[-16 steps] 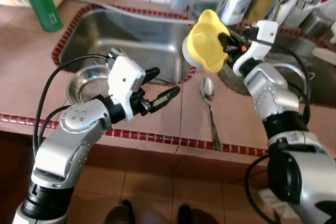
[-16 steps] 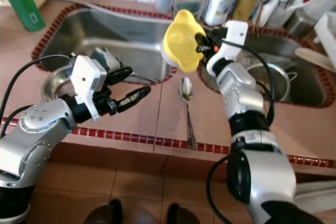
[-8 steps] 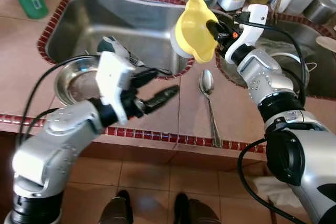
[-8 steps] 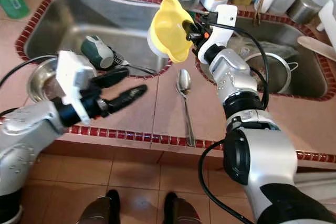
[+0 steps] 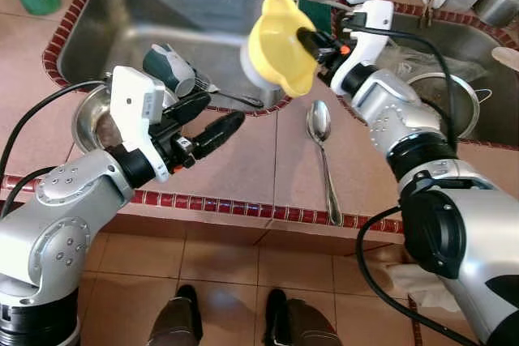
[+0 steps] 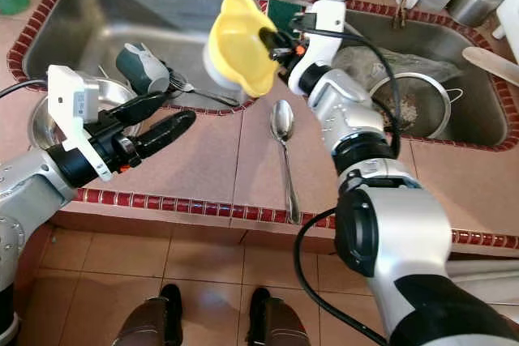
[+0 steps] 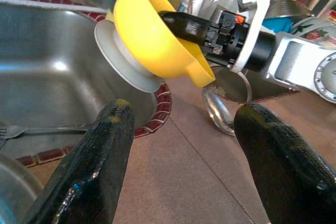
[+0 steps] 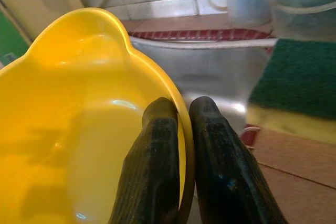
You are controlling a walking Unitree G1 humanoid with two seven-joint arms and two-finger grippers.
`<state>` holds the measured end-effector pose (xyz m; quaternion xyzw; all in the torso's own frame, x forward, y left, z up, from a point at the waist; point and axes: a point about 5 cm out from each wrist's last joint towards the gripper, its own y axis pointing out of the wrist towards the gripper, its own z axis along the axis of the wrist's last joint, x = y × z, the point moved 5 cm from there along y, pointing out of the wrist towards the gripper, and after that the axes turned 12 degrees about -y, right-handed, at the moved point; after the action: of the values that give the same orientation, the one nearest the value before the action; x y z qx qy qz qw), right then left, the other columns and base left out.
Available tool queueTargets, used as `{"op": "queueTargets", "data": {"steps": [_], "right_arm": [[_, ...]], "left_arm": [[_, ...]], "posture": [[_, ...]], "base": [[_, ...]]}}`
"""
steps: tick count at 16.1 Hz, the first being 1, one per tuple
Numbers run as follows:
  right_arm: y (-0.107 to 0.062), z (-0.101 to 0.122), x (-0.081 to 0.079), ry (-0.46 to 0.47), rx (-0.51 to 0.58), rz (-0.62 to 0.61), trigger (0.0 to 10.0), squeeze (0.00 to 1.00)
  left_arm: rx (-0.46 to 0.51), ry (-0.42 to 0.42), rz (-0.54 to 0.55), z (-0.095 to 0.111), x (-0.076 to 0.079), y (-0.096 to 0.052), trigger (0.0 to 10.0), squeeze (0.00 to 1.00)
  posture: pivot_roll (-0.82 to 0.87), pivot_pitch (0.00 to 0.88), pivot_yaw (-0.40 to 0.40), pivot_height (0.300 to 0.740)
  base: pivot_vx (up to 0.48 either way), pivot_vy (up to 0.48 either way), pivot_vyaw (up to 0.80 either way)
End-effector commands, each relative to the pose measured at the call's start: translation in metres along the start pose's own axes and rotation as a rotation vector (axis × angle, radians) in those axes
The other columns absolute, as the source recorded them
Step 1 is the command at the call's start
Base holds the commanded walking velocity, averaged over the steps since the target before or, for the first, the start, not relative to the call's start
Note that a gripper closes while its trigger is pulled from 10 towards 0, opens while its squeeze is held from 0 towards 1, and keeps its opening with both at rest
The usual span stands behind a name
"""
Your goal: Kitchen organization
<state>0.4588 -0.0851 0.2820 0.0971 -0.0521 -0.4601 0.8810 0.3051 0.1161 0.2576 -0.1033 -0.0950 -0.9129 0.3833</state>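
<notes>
Right gripper (image 5: 312, 40) is clamped on the rim of the yellow bowl (image 5: 280, 42), one finger inside, one outside (right wrist view shows the rim pinched between them). Bowl is held tilted in the air, over the near right corner of the left sink basin (image 5: 122, 18) and the tiled divider. A pale round base (image 7: 123, 59) shows on the bowl's underside.

Left gripper (image 5: 199, 123) hovers over the counter (image 5: 235, 176) in front of the left basin, fingers (image 7: 105, 171) spread wide apart, holding nothing. It points toward the bowl, short of it.

Other items:
- large metal spoon (image 5: 323, 155) lying on the counter between the two basins, bowl end toward the sinks
- green-and-white mug (image 5: 169, 69) on its side in the left basin, a fork (image 5: 231, 96) just beside it
- small steel bowl (image 5: 91, 115) at the basin's near left corner, partly behind the left arm
- metal strainer (image 6: 409, 103) in the right basin
- green sponge (image 8: 294, 85) on the back ledge behind the bowl

A person's shoes (image 5: 182, 326) are on the floor below the counter edge.
</notes>
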Motion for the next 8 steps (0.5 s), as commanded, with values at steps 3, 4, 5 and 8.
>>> {"op": "queueTargets", "data": {"steps": [3,4,5,8], "right_arm": [[0.004,0.010,-0.005,0.004,0.025,0.043,10.0,0.00],[0.005,0.011,-0.008,0.013,0.025,0.054,10.0,0.00],[0.007,0.012,-0.010,0.022,0.026,0.063,10.0,0.00],[0.009,0.014,-0.014,0.002,0.024,0.078,10.0,0.00]], "left_arm": [[-0.008,-0.012,0.002,-0.003,0.004,-0.004,10.0,0.00],[-0.009,-0.014,0.005,-0.002,0.005,-0.005,10.0,0.00],[-0.010,-0.015,0.010,-0.002,0.006,-0.007,10.0,0.00],[-0.002,-0.013,0.015,0.000,0.008,-0.008,10.0,0.00]], "posture": [[0.09,0.344,-0.157,0.740],[0.09,0.344,-0.157,0.740],[0.10,0.354,-0.163,0.740],[0.10,0.358,-0.168,0.740]], "base": [[0.000,0.000,0.00],[0.000,0.000,0.00],[0.000,0.000,0.00],[0.000,0.000,0.14]]}}
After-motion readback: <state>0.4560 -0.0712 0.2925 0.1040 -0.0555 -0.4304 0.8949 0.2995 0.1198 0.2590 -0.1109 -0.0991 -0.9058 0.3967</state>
